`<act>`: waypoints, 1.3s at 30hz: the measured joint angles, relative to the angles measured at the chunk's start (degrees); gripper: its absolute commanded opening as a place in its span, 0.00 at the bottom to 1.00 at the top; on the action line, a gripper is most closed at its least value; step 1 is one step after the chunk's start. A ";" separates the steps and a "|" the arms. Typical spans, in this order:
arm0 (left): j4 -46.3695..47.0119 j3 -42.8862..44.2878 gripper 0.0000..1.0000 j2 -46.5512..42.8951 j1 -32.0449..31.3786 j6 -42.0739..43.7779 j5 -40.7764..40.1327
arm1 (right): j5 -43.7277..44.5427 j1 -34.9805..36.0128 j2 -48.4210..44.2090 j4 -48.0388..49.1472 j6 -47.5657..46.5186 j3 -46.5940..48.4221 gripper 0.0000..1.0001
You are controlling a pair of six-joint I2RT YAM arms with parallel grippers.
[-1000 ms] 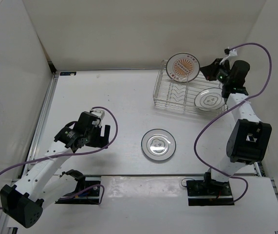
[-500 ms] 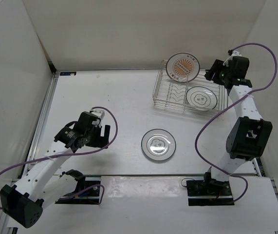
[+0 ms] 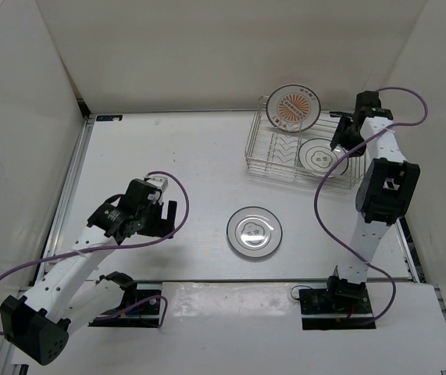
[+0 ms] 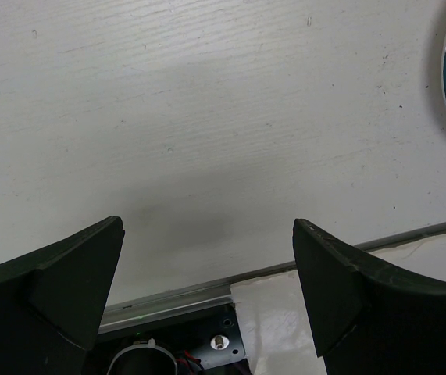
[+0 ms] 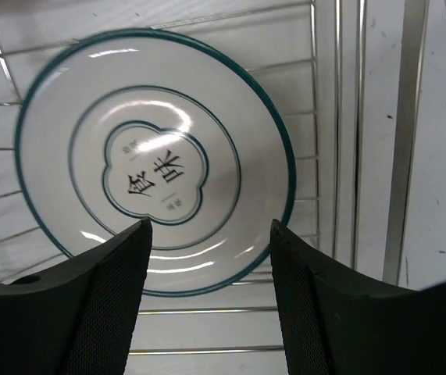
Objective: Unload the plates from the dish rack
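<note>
Right wrist view has the right gripper [image 5: 209, 234] open over the plate [image 5: 156, 117] in the rack [image 5: 338, 141], needing a rim grasp next; left gripper [image 4: 207, 226] idles open.

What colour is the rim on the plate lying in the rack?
Teal-green, on a white plate; right wrist view shows it best.

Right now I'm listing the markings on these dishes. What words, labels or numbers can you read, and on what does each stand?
Flat plate in the rack: two large Chinese-style characters in a lobed frame, too blurred to quote. The smaller marks beside them are unreadable.
Sunburst plate: marks round the centre, too small.
Middle plate on the table: centre mark, too small.
Corner sticker: too small.
</note>
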 measured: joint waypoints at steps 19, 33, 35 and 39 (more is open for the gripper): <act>-0.02 0.00 1.00 0.00 -0.04 -0.02 0.39 | 0.83 -0.02 5.38 -9.62 7.08 0.92 0.63; -0.02 0.00 1.00 -0.17 -0.04 -0.04 0.76 | 8.66 -0.15 5.16 -9.44 7.78 -2.91 0.67; -0.02 0.00 1.00 -0.17 -0.04 -0.04 0.81 | 7.54 -0.31 4.44 -8.68 8.20 -4.13 0.66; -0.02 0.00 1.00 -0.17 -0.04 -0.04 0.81 | 4.26 -0.98 4.24 -6.88 9.55 -5.29 0.56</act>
